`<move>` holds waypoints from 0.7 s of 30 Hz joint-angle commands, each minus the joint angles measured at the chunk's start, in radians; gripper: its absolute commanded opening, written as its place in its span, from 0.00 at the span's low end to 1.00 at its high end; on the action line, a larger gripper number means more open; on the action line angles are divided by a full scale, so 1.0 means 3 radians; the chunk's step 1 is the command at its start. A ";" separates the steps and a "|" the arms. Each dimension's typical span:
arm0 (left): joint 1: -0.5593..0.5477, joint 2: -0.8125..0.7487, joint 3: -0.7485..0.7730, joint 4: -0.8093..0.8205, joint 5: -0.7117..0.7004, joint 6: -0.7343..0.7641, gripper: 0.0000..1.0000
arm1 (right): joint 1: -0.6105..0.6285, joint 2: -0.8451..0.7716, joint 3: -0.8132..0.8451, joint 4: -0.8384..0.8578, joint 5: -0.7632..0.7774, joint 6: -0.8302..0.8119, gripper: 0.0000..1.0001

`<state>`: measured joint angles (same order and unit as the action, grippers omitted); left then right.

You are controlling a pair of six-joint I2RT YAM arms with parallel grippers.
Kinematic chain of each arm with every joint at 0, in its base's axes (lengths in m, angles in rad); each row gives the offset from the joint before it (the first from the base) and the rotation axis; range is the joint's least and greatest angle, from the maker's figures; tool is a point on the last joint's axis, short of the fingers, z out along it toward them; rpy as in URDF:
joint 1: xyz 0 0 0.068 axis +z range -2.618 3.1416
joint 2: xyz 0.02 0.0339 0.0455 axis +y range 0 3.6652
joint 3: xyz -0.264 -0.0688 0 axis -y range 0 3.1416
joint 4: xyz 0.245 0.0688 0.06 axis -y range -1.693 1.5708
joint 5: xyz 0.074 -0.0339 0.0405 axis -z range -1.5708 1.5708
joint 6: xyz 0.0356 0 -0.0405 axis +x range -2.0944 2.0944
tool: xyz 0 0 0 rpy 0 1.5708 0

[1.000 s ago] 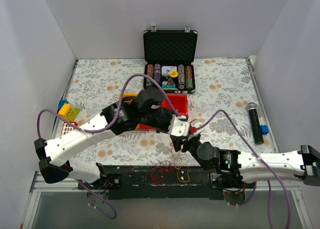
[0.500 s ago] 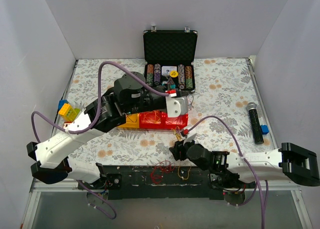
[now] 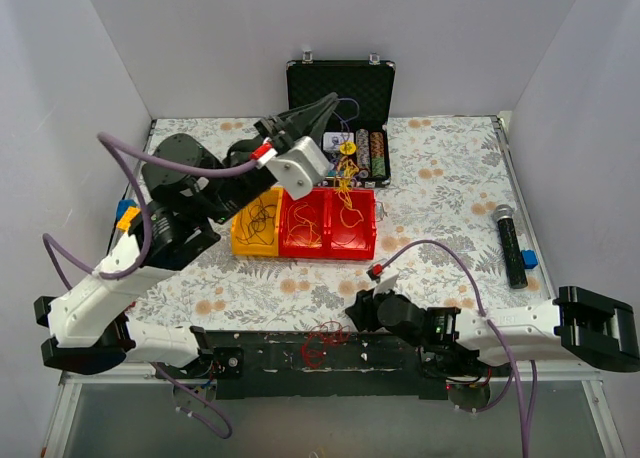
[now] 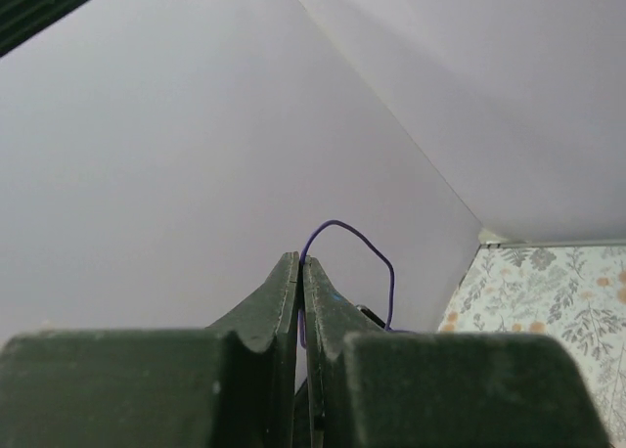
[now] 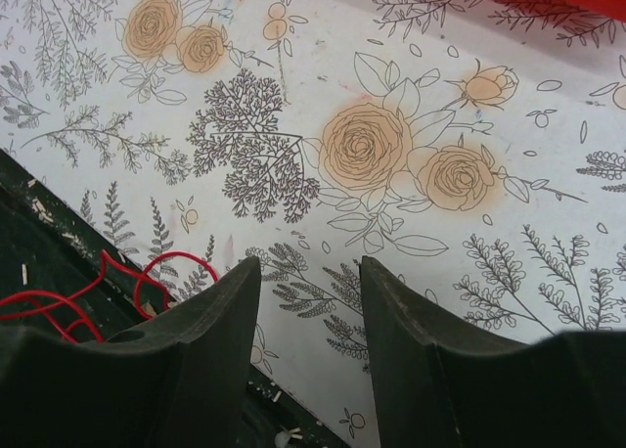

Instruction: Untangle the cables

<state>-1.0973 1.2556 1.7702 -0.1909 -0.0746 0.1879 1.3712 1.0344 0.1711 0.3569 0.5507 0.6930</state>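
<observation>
**Left hand (image 4: 300,262) clamped on a purple wire, held high; right hand (image 5: 308,264) spread low beside the red cables**

Left hand: from the wrist view I find both fingers pressed together, pinching a thin purple wire (image 4: 337,222). The wire arches up out of the fingertips and drops away on the right. Only blank wall and a corner of the floral worktop (image 4: 548,291) lie behind it. From above, this hand (image 3: 333,98) is raised and points up toward the open black case (image 3: 340,83) at the back.

Right hand: the fingers stand apart with nothing between them. Only the worktop print and the dark rail's edge show in the gap. From above, this hand (image 3: 362,306) sits low at the near edge.

Cables, as found:
- Red cables (image 5: 147,272) lie in loose loops on the dark rail (image 5: 59,252), just left of the right hand's left finger. I cannot tell whether they touch it. The top view places them (image 3: 325,335) on the rail in front of the arm bases.
- Yellow-orange cables (image 3: 347,183) rise out of the right compartment of the red bin (image 3: 330,250) toward the case.
- Dark cables (image 3: 262,218) sit in the yellow bin (image 3: 240,243), which adjoins the red one.

I cannot make out whether the purple wire joins the yellow-orange bunch.
</observation>
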 commanded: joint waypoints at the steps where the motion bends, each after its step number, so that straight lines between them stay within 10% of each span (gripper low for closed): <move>1: -0.0019 -0.0171 0.0148 -0.0145 -0.0002 0.0043 0.00 | 0.0128 -0.0241 0.0160 -0.0309 0.0163 0.0073 0.61; 6: -0.0019 -0.0304 -0.0076 -0.0269 0.0126 0.0100 0.00 | 0.0435 -0.0951 0.0579 -0.0857 0.0802 -0.0212 0.84; 21: -0.0019 -0.0335 -0.0164 -0.0453 0.0361 -0.0028 0.00 | 0.0517 -0.0748 0.1424 0.0205 0.0783 -0.1798 0.89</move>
<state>-1.0973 1.1767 1.7386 -0.2962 -0.0082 0.1986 1.5208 0.7650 0.5690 0.2432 0.8070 0.2920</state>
